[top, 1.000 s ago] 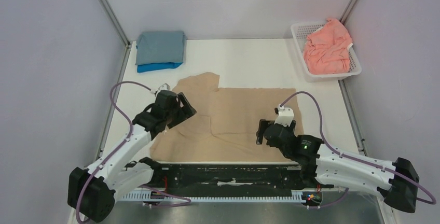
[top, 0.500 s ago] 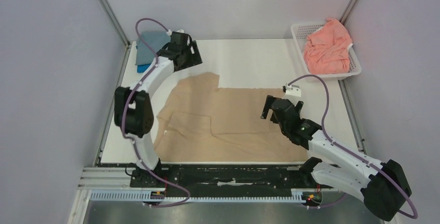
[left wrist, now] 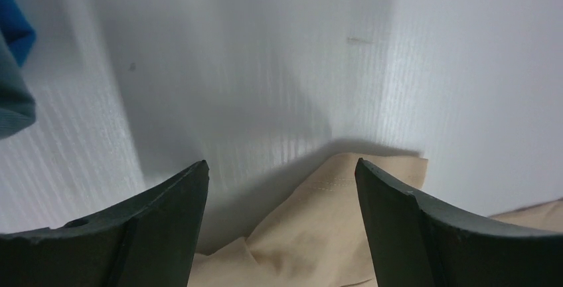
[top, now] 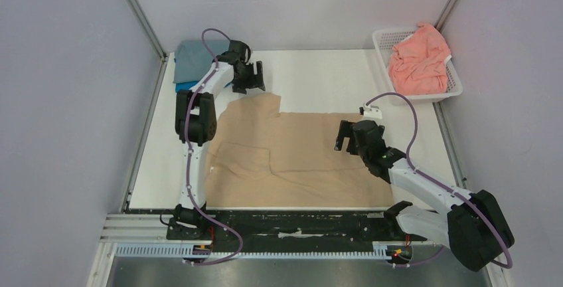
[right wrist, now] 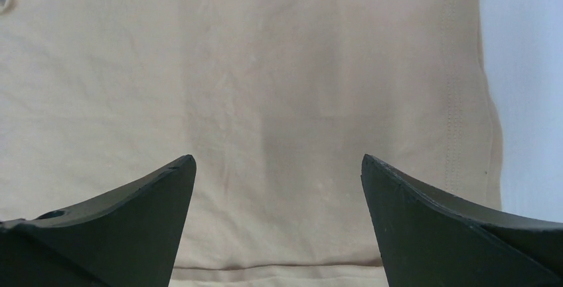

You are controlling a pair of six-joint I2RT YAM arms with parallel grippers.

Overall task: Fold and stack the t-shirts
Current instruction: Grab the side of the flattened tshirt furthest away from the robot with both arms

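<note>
The tan t-shirt (top: 299,157) lies spread flat on the white table, one sleeve (top: 262,103) pointing to the far left. My left gripper (top: 254,81) is open and empty just beyond that sleeve; in the left wrist view the sleeve tip (left wrist: 352,214) lies between the open left gripper (left wrist: 280,164). My right gripper (top: 348,135) is open and empty above the shirt's right part; in the right wrist view the right gripper (right wrist: 278,157) hovers over flat tan cloth (right wrist: 279,88). The grey-blue t-shirt (top: 192,58) lies folded on the bright blue one (top: 182,88). The salmon-pink t-shirt (top: 418,58) is crumpled in the basket.
The white lattice basket (top: 458,86) stands at the far right corner. Metal frame posts and grey walls close in the table's sides. The folded stack's edge (left wrist: 12,68) shows at the left of the left wrist view. Bare white table (top: 319,81) lies beyond the shirt.
My left arm has swung from the shirt's near-left side out to the far-left sleeve by the folded stack. My right gripper has moved a little farther from the near edge.
</note>
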